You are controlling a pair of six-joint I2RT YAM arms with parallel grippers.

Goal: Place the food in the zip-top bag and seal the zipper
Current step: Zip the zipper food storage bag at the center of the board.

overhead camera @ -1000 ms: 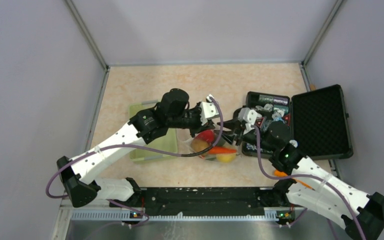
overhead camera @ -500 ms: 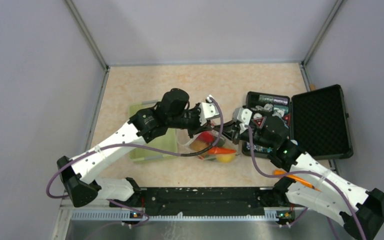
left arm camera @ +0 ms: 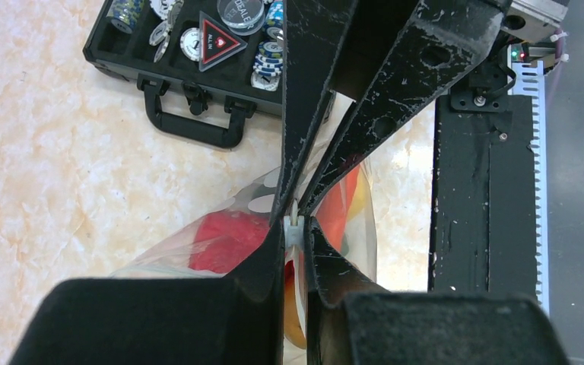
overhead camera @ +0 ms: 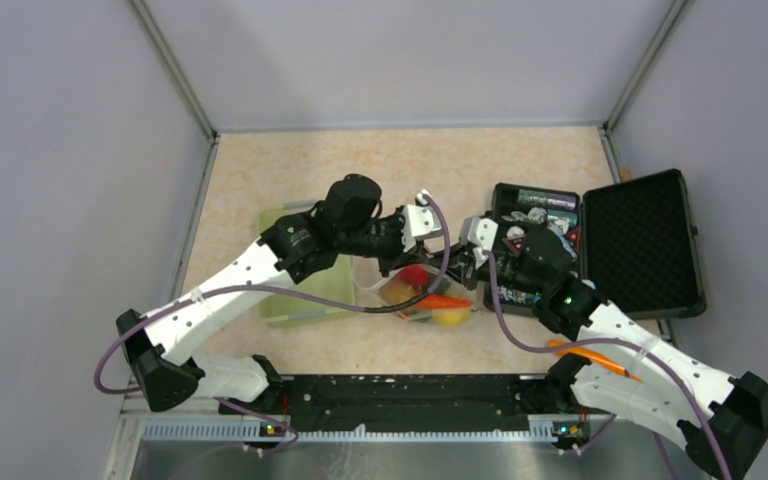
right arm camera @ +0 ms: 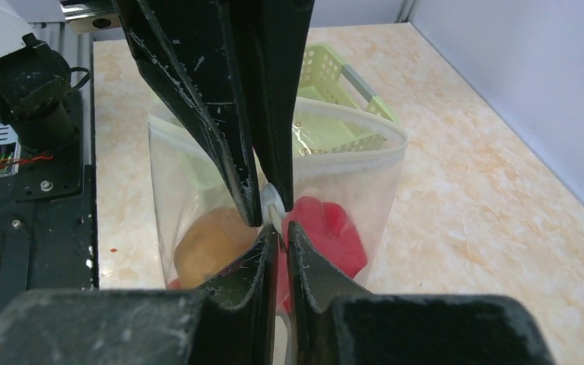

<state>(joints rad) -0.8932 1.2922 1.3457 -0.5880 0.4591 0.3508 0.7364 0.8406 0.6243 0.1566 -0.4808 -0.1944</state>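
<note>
1. Top external view: the zip-top bag hangs upright at the middle of the table, held between the two arms, just beside the green basket.
2. Food sits in the bag's bottom: a red piece, a brownish one, an orange carrot and a yellow piece show through the plastic.
3. On the right wrist view the zipper curves round a mouth that gapes wide, so the seal is not made.
4. The left gripper is pinched tight on the zipper strip at one end of the mouth.
5. The right gripper has its jaws nearly together on the strip at the same end, and it looks like a thin hold.
6. Risks, as I judge them:
   - The thin strip could slip from the right pinch if the arms pull apart too hard, and the loaded bag would sag or tip.
   - Pressing the zipper while its two tracks are misaligned would leave a gap.
   - A stray orange piece, perhaps a carrot, lies by the right arm's base outside the bag, and sealing now could leave it out.
7. The black case lies open near the right arm, where a wide swing could clip it.
</note>
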